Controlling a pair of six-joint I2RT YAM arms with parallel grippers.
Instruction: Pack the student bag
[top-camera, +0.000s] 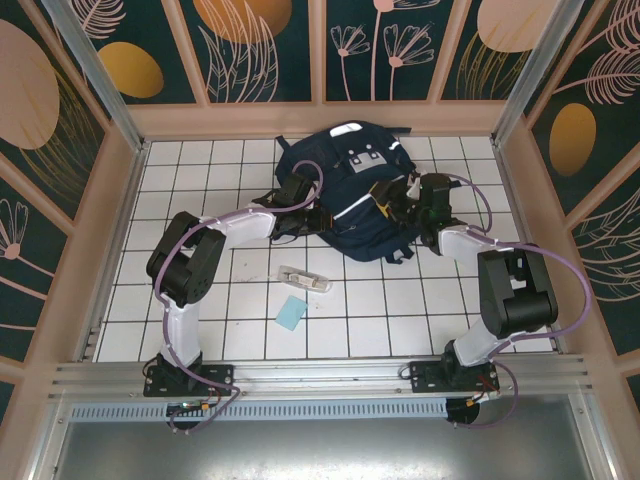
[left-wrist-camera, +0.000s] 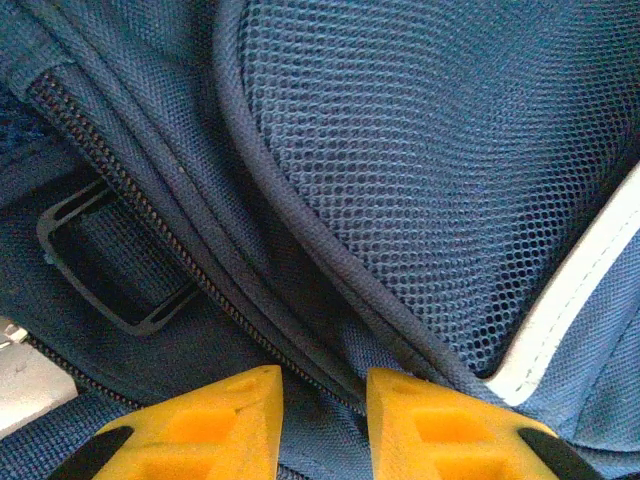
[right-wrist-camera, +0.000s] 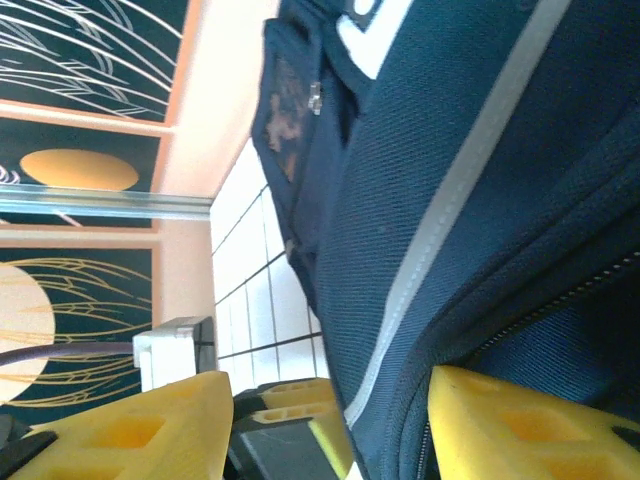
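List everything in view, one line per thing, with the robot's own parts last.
student bag: one, navy with white stripes, far centre of the table.
pencil case: one, flat, greyish and see-through, on the tiles nearer than the bag.
small flat item: one, light blue, just nearer than the pencil case.
table: one, white tiles with dark grid lines.
wall panels: several, dark teal with orange and pink plant shapes, around the table.
left arm, right arm: two, white and black.
left end effector: yellow fingers, part open over a bag seam.
right end effector: yellow fingers, open astride the bag's edge.
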